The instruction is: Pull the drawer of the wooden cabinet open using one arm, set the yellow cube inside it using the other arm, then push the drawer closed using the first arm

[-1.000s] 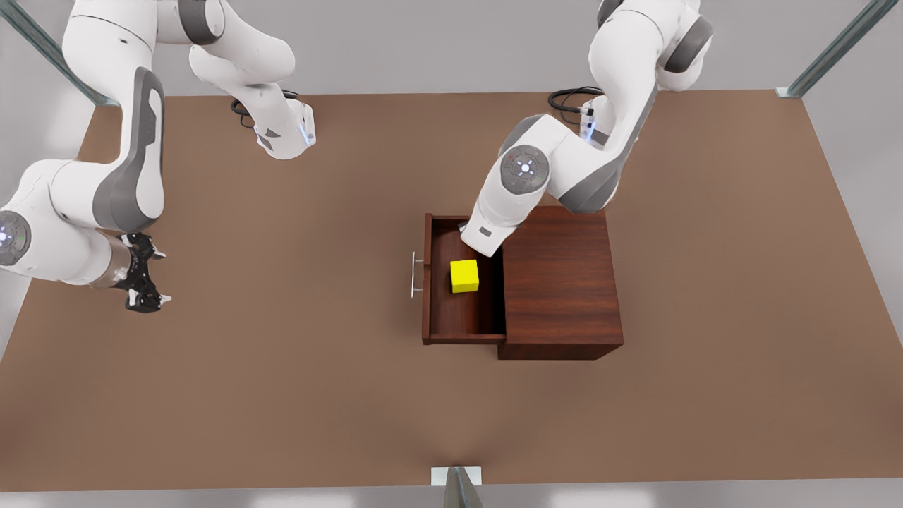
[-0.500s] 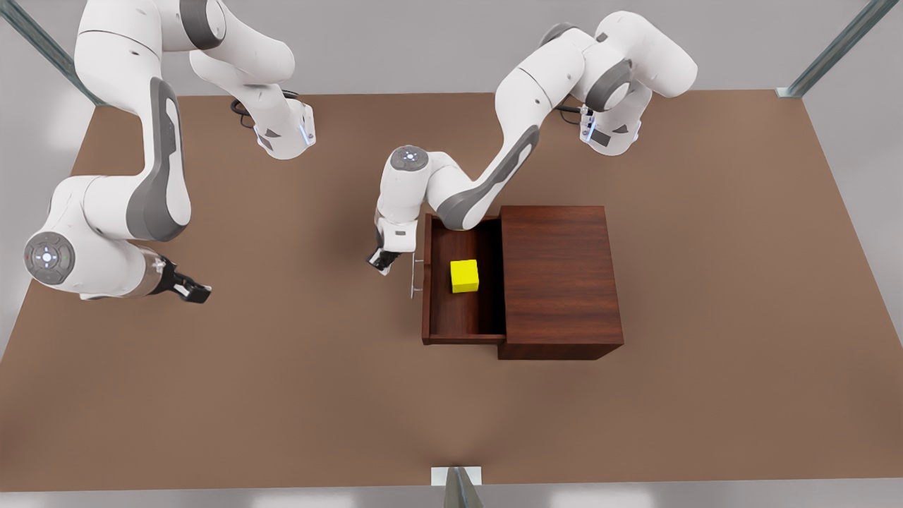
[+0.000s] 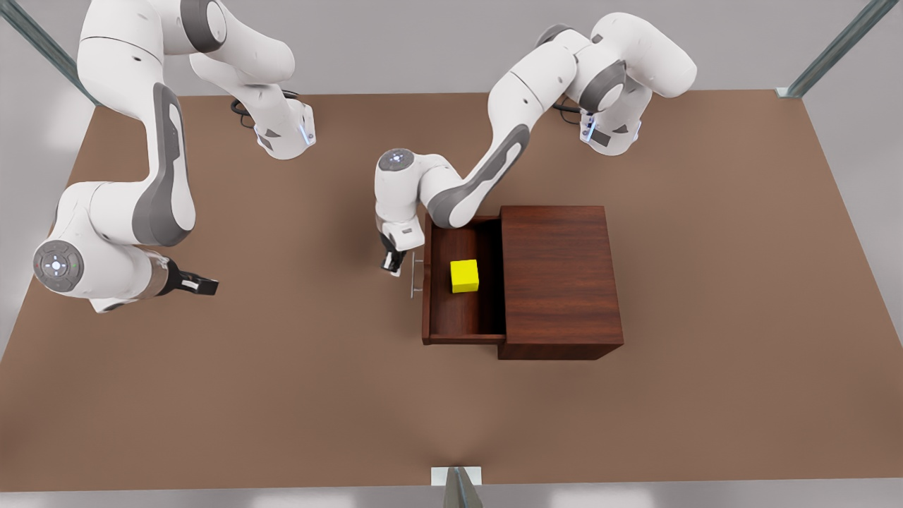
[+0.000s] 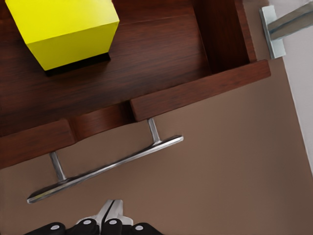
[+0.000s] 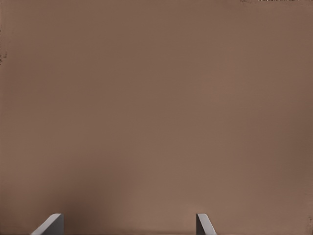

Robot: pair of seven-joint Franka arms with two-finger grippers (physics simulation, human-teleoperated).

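Now: drawer (image 3: 462, 321) open, handle (image 4: 105, 169) crosswise | left gripper (image 3: 392, 267) clenched beside handle | right gripper (image 3: 204, 285) released

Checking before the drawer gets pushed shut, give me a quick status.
Left gripper shut, just outside the handle, not touching. Right gripper open, waiting over bare table. Yellow cube inside the open drawer. Nothing blocking.

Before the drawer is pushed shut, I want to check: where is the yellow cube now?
The yellow cube rests on the floor of the open drawer, just behind the front panel and its silver handle, left of the wooden cabinet in the front view.
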